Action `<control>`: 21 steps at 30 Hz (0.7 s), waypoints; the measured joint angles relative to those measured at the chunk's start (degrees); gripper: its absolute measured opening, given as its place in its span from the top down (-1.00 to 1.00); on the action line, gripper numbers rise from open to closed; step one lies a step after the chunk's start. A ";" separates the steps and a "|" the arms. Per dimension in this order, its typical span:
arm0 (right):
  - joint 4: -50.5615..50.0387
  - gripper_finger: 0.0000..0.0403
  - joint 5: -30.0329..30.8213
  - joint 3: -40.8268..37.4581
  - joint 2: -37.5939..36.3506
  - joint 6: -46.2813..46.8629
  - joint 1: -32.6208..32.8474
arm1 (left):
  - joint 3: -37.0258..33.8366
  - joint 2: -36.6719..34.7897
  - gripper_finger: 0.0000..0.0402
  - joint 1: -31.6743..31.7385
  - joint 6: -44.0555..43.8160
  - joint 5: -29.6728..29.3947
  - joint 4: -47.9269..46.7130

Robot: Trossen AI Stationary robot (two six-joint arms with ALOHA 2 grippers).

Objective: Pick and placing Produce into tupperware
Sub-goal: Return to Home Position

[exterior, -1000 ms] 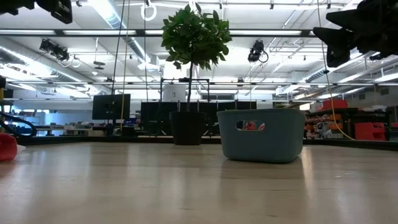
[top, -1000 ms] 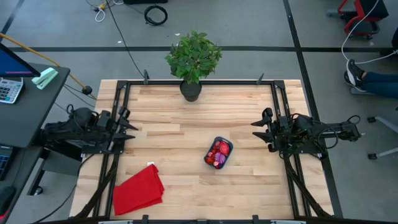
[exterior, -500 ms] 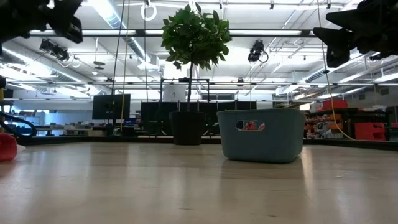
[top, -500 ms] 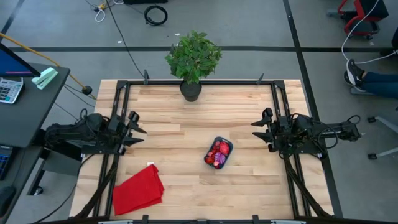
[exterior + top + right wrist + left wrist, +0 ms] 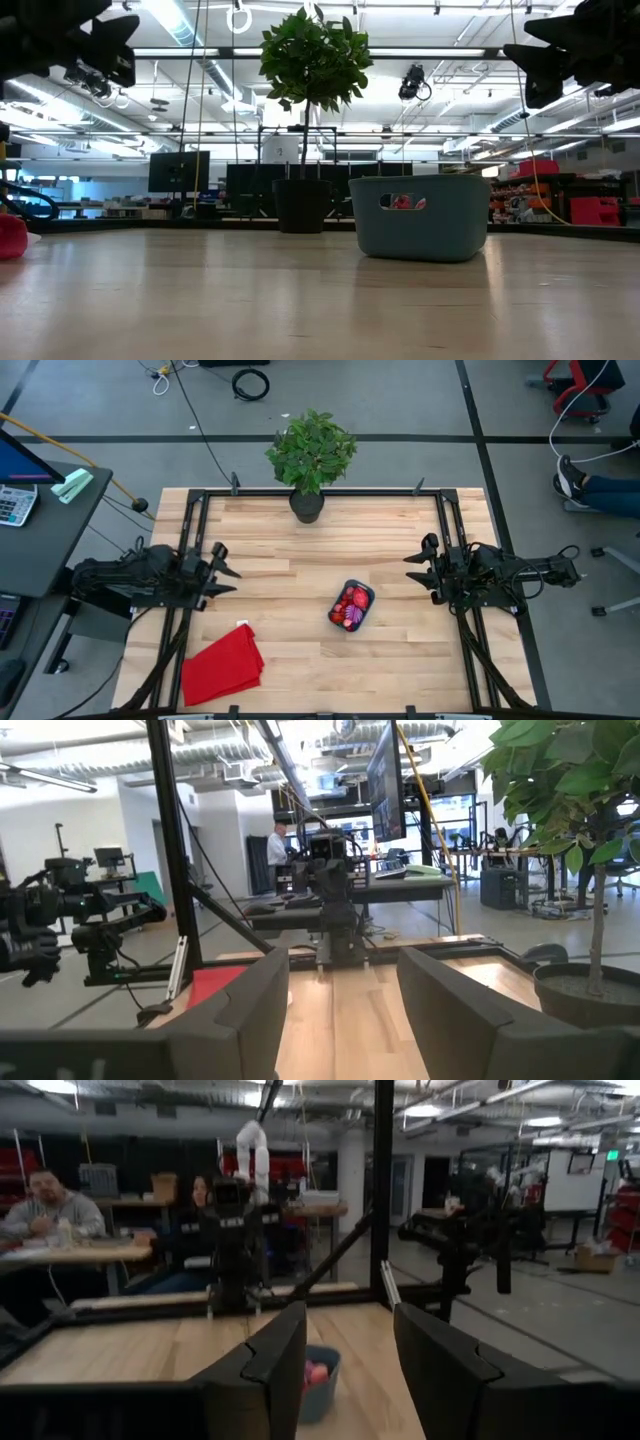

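Produce (image 5: 351,605), small red and pink fruit pieces, lies heaped inside the small teal-blue rounded-rectangular plastic tupperware tub (image 5: 420,225), which stands right of centre on the light wooden counter (image 5: 300,660). We see the tub's long axis slanting from near-left to far-right. Left claw (image 5: 228,570) and right claw (image 5: 412,570) hover over opposite counter edges, both released and holding nothing.

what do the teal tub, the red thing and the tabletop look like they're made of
Teal tub: likely moulded plastic, smooth matte wall with a cut-out handle. Red thing: probably soft cloth, rumpled with uneven edges. Tabletop: pale wood in jointed strips, with a slight sheen in the low view.
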 joint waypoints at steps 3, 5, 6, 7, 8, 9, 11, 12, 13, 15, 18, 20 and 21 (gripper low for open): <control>0.02 0.02 0.00 0.00 0.00 0.00 0.00 | -0.02 0.02 0.20 0.00 0.01 0.00 -1.62; 0.00 0.02 0.00 0.00 0.00 -0.01 0.00 | -0.02 0.02 0.20 -0.02 -0.28 0.00 -1.72; 0.01 0.02 0.00 0.00 0.00 -0.01 0.01 | -0.02 0.02 0.20 -0.02 -0.42 0.00 -1.76; 0.01 0.02 -0.01 0.00 0.00 0.00 0.00 | -0.02 0.02 0.20 0.00 -0.41 0.00 -1.78; 0.02 0.02 0.00 0.00 0.00 0.00 0.02 | -0.02 0.02 0.19 -0.02 -0.38 0.00 -1.79; 0.00 0.02 -0.01 0.00 0.00 0.00 0.00 | -0.02 0.02 0.19 0.00 -0.38 0.00 -1.79; 0.01 0.02 -0.02 0.00 0.00 0.00 0.02 | -0.02 0.02 0.19 -0.01 -0.40 0.00 -1.84; 0.00 0.02 0.00 0.00 0.00 0.00 0.01 | -0.02 0.02 0.19 0.00 -0.42 0.00 -1.85; 0.01 0.02 -0.02 0.00 0.00 0.00 0.00 | -0.02 0.02 0.19 -0.01 -0.35 0.00 -1.85; 0.00 0.02 0.00 0.00 0.00 -0.01 0.00 | -0.02 0.02 0.19 -0.02 -0.45 0.00 -1.85; 0.02 0.02 -0.02 0.00 0.00 0.00 0.00 | -0.02 0.02 0.19 -0.02 -0.40 0.00 -1.85; 0.00 0.02 -0.01 0.00 0.00 0.00 0.02 | -0.02 0.02 0.19 -0.02 -0.45 0.00 -1.85; 0.00 0.02 -0.02 0.00 0.00 0.00 0.02 | -0.02 0.02 0.19 -0.02 -0.43 0.00 -1.85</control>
